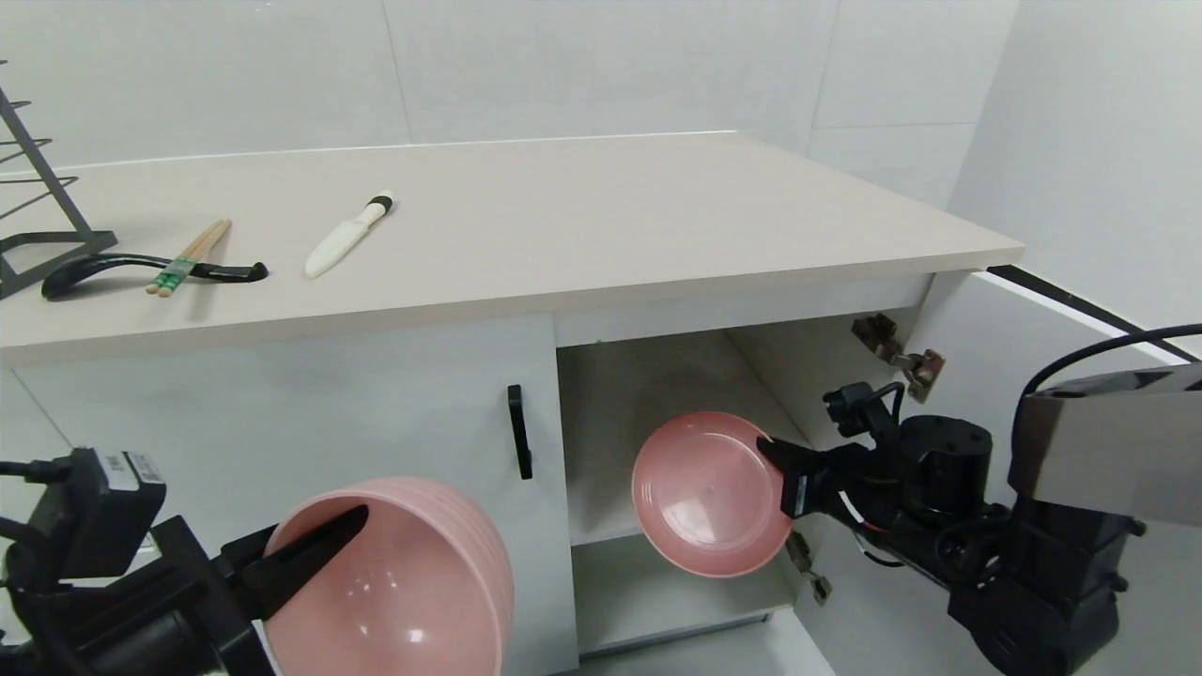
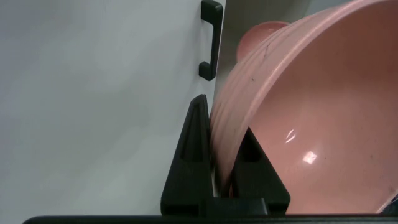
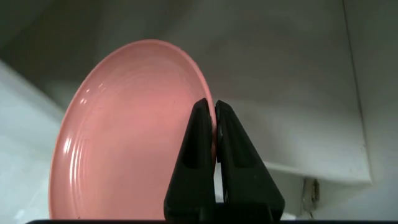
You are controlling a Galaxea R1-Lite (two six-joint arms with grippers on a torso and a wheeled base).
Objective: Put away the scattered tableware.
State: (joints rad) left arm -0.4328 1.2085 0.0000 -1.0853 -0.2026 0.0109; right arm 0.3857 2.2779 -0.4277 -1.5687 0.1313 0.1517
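My left gripper (image 1: pixel 324 540) is shut on the rim of a ribbed pink bowl (image 1: pixel 413 591), held low in front of the closed cabinet door (image 1: pixel 282 422). In the left wrist view the bowl (image 2: pixel 311 124) sits pinched between the black fingers (image 2: pixel 193 155). My right gripper (image 1: pixel 775 455) is shut on the edge of a pink plate (image 1: pixel 704 493), held on edge just at the open cabinet compartment (image 1: pixel 648 394). The plate (image 3: pixel 124 130) is clamped at its rim in the right wrist view. On the counter lie chopsticks (image 1: pixel 188 255), a black spoon (image 1: pixel 141 268) and a cream knife (image 1: pixel 349 235).
A black wire rack (image 1: pixel 38 207) stands at the counter's far left. The cabinet's right door (image 1: pixel 1033 338) is swung open beside my right arm, with hinges (image 1: pixel 897 352) on the side wall. A shelf (image 1: pixel 601 535) divides the compartment. A black handle (image 1: pixel 518 432) sits on the closed door.
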